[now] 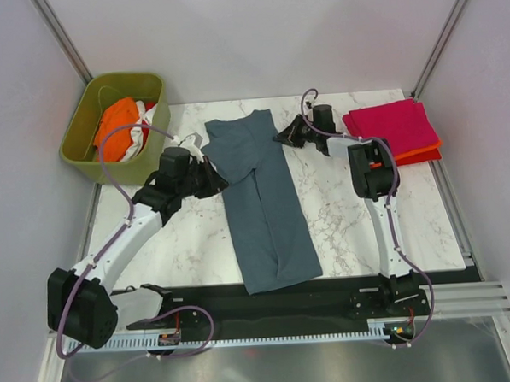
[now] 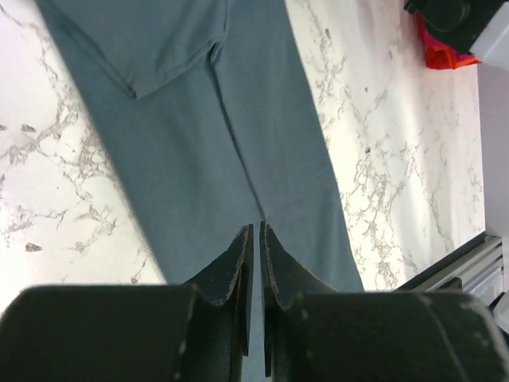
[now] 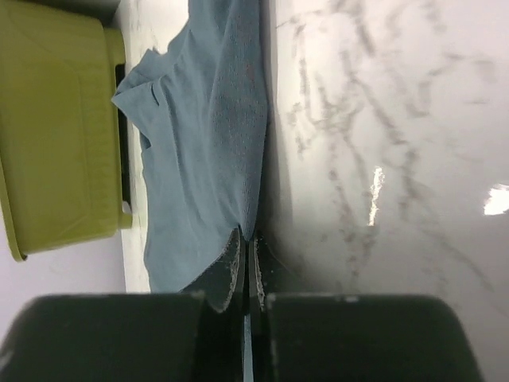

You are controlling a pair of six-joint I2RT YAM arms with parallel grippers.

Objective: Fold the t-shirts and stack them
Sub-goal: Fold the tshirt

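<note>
The slate blue-grey t-shirt [image 1: 269, 216] lies as a long folded strip down the middle of the marble table [image 1: 351, 229]. My left gripper [image 1: 213, 178] is at its upper left edge. In the left wrist view the jaws [image 2: 257, 227] are closed to a thin slit with no cloth in it. My right gripper [image 1: 280, 138] is at the upper right edge. In the right wrist view it [image 3: 245, 237] pinches the shirt's edge [image 3: 207, 143]. A folded magenta-pink shirt [image 1: 393, 124] lies on an orange-red one [image 1: 424, 155] at the far right.
The olive-green bin [image 1: 77, 140] stands at the far left corner and holds an orange shirt [image 1: 119, 121] and a white/red one [image 1: 137, 144]. The bin also shows in the right wrist view [image 3: 56, 135]. Enclosure walls stand around the table.
</note>
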